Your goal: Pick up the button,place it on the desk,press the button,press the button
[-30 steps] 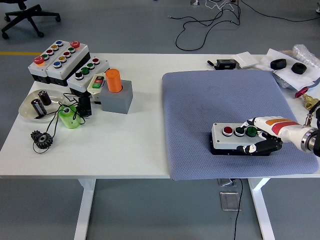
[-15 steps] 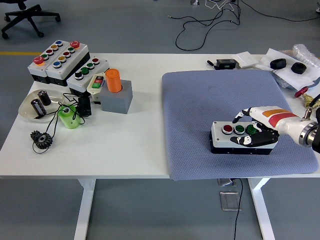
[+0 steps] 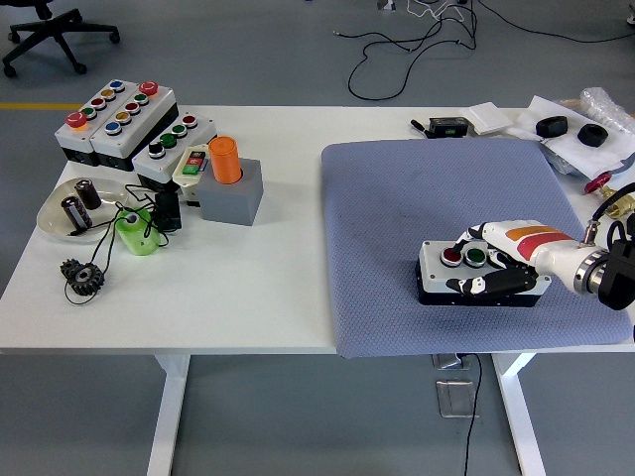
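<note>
A small grey button box [image 3: 443,273] with a black base lies on the blue-grey mat [image 3: 417,198] at the front right. It has a red button [image 3: 451,257] at the left and green buttons [image 3: 474,258] beside it. My right hand [image 3: 486,263] lies over the box's right end, fingers curled, one fingertip [image 3: 463,239] at the red button. The thumb lies along the box's front side. The left arm is out of view.
Several other button boxes [image 3: 119,124], a grey block with an orange cylinder [image 3: 226,159], a clear dish [image 3: 74,208], a green part [image 3: 137,230] and a gear [image 3: 83,275] sit at the left. Black parts and papers [image 3: 566,129] lie at the far right.
My right hand lifted off the box's right end and slid left along its top, so a fingertip is now near the red button.
</note>
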Action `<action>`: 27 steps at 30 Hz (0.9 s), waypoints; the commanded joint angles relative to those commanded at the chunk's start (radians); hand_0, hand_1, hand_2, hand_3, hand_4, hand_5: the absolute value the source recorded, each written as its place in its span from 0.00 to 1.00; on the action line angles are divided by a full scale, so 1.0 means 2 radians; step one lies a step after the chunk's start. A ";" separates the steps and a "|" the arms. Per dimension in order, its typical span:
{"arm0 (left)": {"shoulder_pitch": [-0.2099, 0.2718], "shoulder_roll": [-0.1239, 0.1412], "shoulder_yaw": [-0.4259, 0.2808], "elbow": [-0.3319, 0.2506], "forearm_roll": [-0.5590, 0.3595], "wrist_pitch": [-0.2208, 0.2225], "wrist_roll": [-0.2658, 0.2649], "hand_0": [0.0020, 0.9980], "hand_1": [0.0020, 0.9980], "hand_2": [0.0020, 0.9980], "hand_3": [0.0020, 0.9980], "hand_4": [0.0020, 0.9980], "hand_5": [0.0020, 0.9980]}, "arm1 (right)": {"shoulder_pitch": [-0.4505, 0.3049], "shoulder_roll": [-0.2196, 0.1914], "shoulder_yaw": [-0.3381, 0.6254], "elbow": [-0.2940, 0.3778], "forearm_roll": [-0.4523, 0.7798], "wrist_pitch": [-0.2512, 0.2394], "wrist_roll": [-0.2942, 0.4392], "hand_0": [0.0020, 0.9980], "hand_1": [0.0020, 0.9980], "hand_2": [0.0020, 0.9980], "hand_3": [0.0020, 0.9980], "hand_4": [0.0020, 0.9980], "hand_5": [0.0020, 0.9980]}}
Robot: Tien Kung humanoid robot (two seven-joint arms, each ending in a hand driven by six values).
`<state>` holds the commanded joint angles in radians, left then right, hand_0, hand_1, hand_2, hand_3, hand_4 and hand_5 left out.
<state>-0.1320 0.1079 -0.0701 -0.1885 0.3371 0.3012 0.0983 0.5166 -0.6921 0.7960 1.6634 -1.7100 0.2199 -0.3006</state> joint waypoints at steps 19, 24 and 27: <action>-0.002 0.001 -0.005 0.000 0.002 -0.001 0.000 0.60 0.52 0.49 0.45 0.27 0.97 | -0.002 -0.006 0.015 0.007 0.005 -0.006 0.002 0.15 0.00 0.00 0.75 0.82 0.73; -0.002 0.001 -0.005 0.000 0.003 -0.001 -0.001 0.60 0.52 0.49 0.45 0.27 0.97 | -0.018 -0.010 0.074 0.014 0.056 -0.051 0.028 0.22 0.00 0.07 0.77 0.82 0.73; -0.002 0.001 -0.004 0.000 0.002 -0.001 0.000 0.60 0.52 0.49 0.45 0.27 0.97 | -0.030 -0.010 0.109 -0.005 0.117 -0.083 0.060 0.22 0.00 0.07 0.77 0.82 0.73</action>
<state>-0.1361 0.1095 -0.0778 -0.1885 0.3412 0.2995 0.0976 0.4572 -0.7116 1.0145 1.6534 -1.4760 0.0540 -0.1815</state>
